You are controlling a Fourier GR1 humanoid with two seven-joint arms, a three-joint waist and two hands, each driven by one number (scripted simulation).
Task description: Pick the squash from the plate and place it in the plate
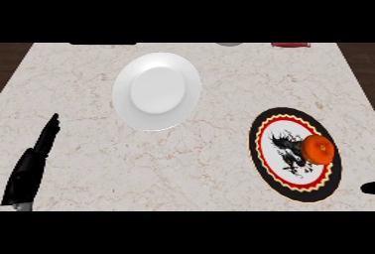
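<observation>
Marble counter: white plate far left, patterned plate right bearing an orange squash. Left hand near-left, fingers straight; right hand at the right edge, state impossible to tell.

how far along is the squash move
Nothing looks done: the squash sits on the patterned plate, and the white plate holds nothing. Nothing is in hand: the left hand rests open at lower left, and only a sliver of the right hand shows at the right edge. Left: grasp, carry, place.

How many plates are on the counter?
2. A plain white plate lies left of centre toward the far edge; a black-rimmed patterned plate lies at the right, holding the orange squash. None seems hidden.
</observation>
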